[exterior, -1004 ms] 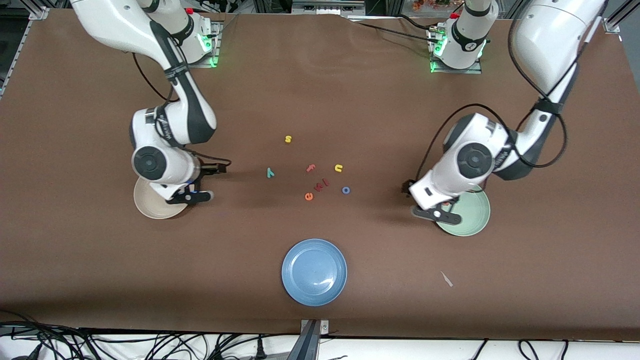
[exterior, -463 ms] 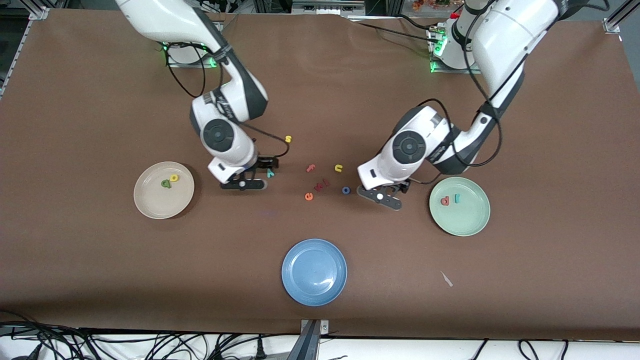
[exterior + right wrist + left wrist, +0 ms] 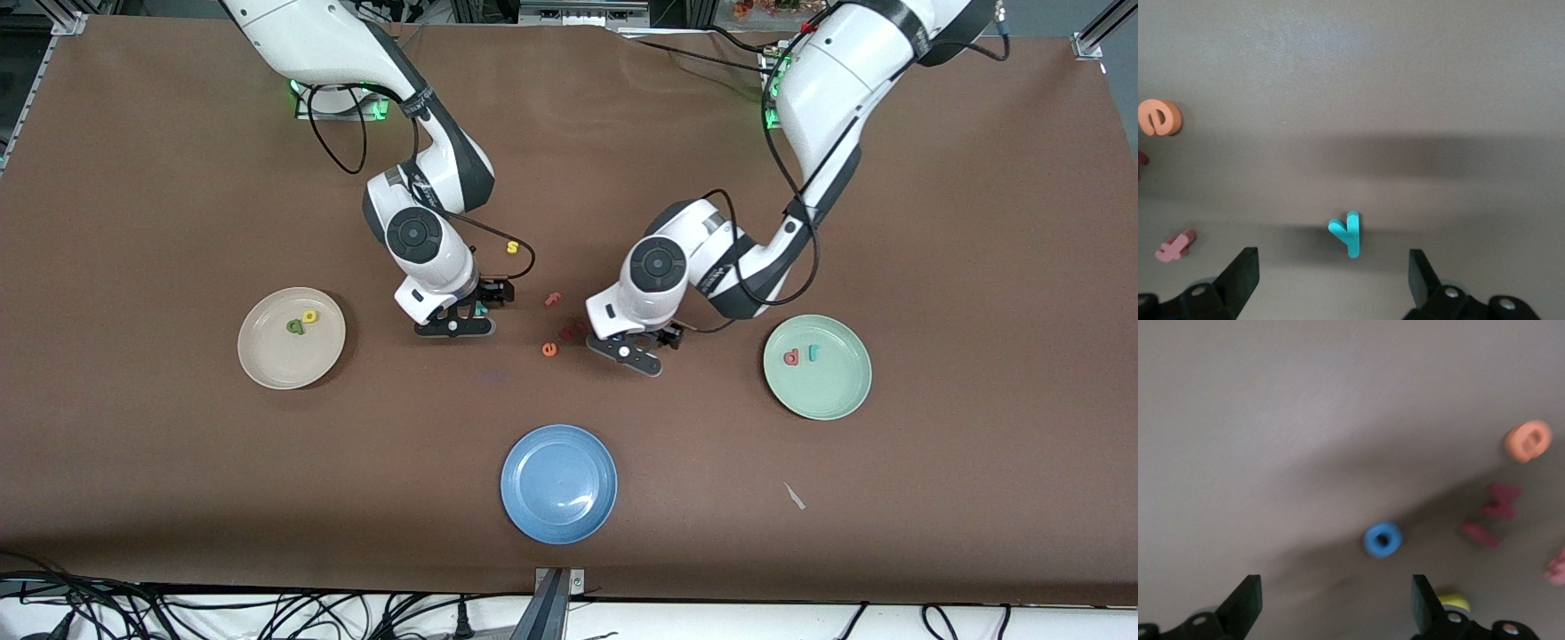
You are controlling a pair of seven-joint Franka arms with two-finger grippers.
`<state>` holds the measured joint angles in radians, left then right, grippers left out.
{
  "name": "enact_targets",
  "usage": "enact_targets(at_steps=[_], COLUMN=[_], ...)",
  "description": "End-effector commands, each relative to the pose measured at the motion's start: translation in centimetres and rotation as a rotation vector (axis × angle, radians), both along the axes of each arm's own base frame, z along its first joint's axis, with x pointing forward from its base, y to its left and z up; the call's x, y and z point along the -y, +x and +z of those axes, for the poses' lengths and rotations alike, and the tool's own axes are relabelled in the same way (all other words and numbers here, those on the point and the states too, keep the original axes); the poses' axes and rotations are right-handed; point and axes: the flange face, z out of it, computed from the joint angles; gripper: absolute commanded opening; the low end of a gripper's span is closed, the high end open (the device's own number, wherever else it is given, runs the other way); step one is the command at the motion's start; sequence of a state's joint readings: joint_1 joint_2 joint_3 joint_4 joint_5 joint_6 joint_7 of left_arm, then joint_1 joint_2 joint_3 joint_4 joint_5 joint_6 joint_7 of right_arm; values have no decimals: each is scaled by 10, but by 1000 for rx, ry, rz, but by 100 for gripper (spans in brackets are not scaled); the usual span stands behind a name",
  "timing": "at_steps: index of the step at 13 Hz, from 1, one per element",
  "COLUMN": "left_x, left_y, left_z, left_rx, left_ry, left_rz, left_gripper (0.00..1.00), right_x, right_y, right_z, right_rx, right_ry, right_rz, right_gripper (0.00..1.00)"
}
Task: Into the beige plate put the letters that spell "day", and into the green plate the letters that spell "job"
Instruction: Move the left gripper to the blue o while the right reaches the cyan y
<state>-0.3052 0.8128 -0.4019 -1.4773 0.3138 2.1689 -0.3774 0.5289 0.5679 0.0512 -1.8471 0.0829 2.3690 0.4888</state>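
The beige plate [image 3: 276, 360] near the right arm's end holds the green d [image 3: 309, 316] and yellow a [image 3: 294, 327]. In the green plate [image 3: 822, 391] near the left arm's end lie the pinkish-red b [image 3: 790, 357] and teal j [image 3: 812, 353]. My right gripper [image 3: 462, 315] hangs open over the teal y [image 3: 1347, 233], which lies flat on the table just ahead of the jaws [image 3: 1331, 280]. Open as well, my left gripper [image 3: 633, 343] is over the blue o [image 3: 1382, 539], which lies a little ahead of the fingertips [image 3: 1335, 603]. The arm hides the o in the front view.
Loose letters lie between the two grippers: a yellow s [image 3: 512, 247], a pink f [image 3: 553, 299], an orange e [image 3: 549, 349], dark red pieces [image 3: 569, 329] and a yellow u [image 3: 1451, 601]. A blue plate [image 3: 558, 483] sits nearer the front camera. A small scrap [image 3: 794, 496] lies near it.
Both arms have swung from over their plates toward the middle of the table. The right gripper is now over the y, the left over the o. Both stay open.
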Motion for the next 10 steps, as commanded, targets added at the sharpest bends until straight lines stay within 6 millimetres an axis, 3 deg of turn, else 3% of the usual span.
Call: enact_targets(at_steps=[1, 2, 6, 10], left_x=[9, 10, 21, 19], left_y=[10, 9, 4, 4], left_z=[-8, -11, -23, -27], left_rx=[18, 15, 41, 53], left_ry=[10, 10, -19, -1], left_rz=[20, 20, 21, 21], left_gripper=[86, 76, 74, 71], right_x=[-4, -3, -7, -8], right_y=[-1, -1, -7, -17], right_z=[-4, -4, -15, -30], right_rx=[23, 29, 39, 50], right_ry=[0, -10, -19, -11], right_rz=[24, 47, 124, 194], right_gripper=[99, 99, 99, 95])
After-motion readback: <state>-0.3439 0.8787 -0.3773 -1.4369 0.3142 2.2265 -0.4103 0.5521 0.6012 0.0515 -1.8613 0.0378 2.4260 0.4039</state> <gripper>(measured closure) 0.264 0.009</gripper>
